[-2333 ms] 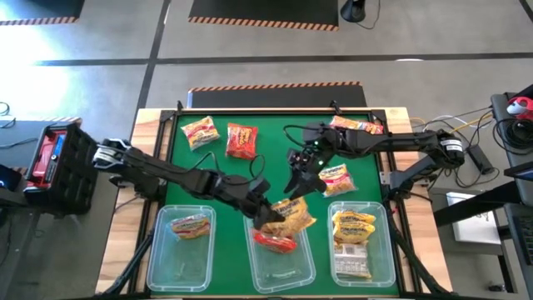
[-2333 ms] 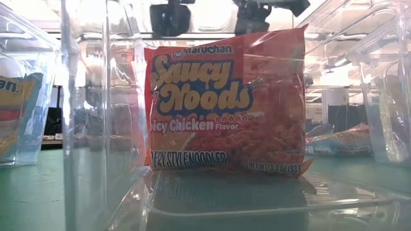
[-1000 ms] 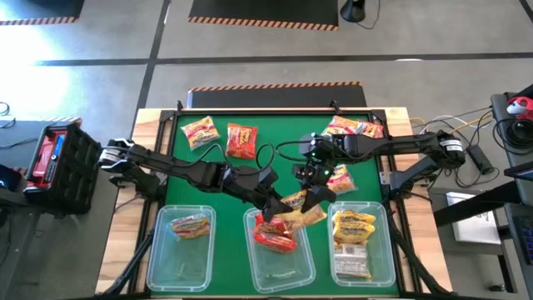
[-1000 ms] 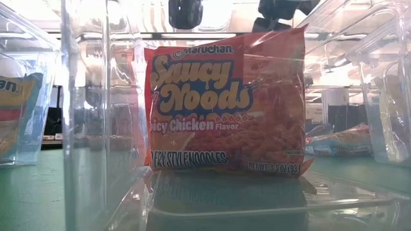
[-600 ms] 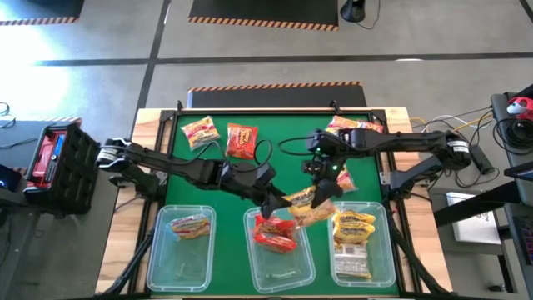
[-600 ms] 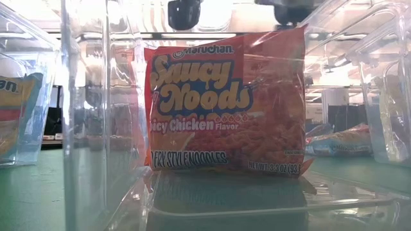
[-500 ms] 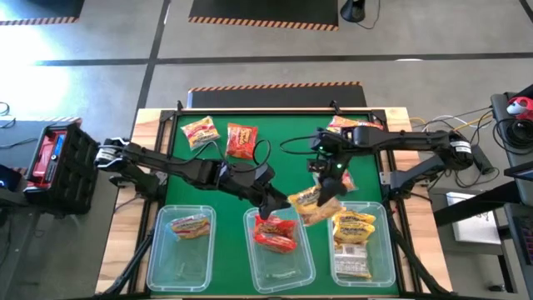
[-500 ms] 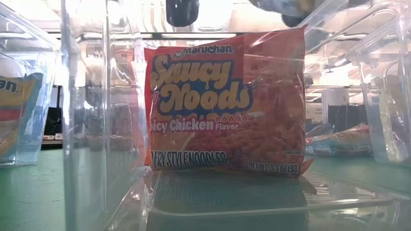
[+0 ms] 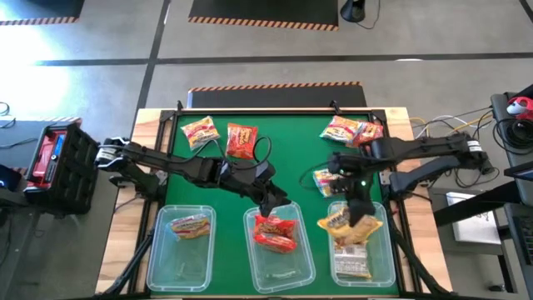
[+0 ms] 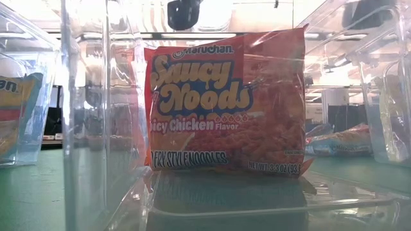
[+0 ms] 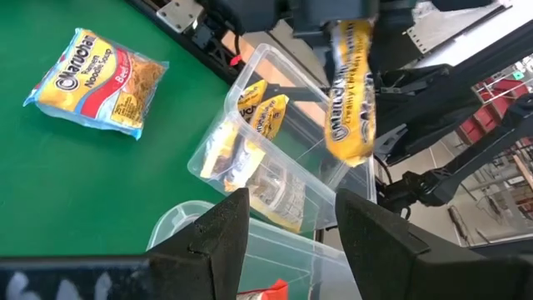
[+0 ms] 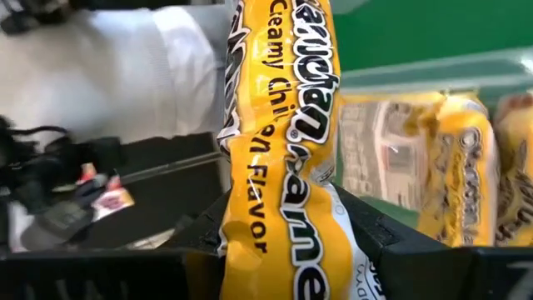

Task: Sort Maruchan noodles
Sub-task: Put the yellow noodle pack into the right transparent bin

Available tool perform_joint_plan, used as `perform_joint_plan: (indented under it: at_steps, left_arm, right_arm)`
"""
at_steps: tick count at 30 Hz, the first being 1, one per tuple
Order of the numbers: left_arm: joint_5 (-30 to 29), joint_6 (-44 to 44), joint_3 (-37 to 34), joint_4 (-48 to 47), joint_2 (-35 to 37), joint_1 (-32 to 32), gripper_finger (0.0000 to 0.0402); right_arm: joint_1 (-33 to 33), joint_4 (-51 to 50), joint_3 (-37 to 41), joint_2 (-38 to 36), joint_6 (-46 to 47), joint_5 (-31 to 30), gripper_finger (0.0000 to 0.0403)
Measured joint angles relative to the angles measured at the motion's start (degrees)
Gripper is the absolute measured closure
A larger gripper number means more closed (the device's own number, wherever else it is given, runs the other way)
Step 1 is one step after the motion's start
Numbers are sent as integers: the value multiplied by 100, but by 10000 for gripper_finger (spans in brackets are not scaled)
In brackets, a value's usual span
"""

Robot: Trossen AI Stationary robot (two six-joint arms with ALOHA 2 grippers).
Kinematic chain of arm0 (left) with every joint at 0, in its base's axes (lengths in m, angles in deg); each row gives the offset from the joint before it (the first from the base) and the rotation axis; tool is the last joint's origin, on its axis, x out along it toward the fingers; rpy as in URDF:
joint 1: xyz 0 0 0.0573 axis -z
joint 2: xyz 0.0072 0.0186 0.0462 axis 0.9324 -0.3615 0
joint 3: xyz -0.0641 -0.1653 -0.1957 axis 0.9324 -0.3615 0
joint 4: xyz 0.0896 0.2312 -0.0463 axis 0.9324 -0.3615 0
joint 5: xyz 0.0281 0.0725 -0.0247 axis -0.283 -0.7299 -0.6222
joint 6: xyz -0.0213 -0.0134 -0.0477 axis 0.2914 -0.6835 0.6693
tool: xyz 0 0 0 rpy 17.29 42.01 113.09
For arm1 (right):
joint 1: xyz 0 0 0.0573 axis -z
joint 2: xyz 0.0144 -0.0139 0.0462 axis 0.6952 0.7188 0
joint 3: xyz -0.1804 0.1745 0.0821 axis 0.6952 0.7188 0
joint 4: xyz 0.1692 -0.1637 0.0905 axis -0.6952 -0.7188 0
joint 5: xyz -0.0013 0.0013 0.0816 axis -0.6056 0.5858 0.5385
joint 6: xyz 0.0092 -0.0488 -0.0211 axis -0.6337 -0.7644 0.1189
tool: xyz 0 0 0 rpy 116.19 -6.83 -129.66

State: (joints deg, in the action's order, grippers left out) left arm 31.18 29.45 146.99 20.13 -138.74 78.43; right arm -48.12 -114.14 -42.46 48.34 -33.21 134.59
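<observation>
My right gripper (image 9: 356,212) is shut on a yellow Maruchan noodle packet (image 9: 343,224), which hangs over the right clear bin (image 9: 379,250); that bin holds more yellow packets (image 12: 416,167). In the right wrist view the held packet (image 12: 279,142) fills the space between my fingers. My left gripper (image 9: 281,203) hovers open over the back edge of the middle bin (image 9: 304,260), with nothing between its fingers (image 11: 216,229). A red Saucy Noods packet (image 10: 225,106) stands in the middle bin. An orange-pink packet (image 9: 190,225) lies in the left bin.
Loose packets lie on the green mat: one orange-pink (image 9: 200,131) and one red (image 9: 242,140) at the back left, a yellow one (image 9: 327,179) near the right arm, a couple (image 9: 354,130) at the back right. A black crate (image 9: 54,162) stands off the table's left side.
My right gripper has carried the yellow packet rightward, from beside the middle bin to above the right bin. The left gripper has stayed almost where it was.
</observation>
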Motion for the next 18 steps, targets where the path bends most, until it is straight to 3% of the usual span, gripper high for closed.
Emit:
perform_joint_plan:
  at_steps: [7, 18]
  left_arm:
    - [16, -113, -35, 3, 0, 0, 239]
    - [76, -247, -50, -30, 0, 0, 239]
  right_arm:
    - [-762, -22, 187, -242, 949, -1410, 287]
    - [-1690, -6, 595, -269, 1813, -2134, 287]
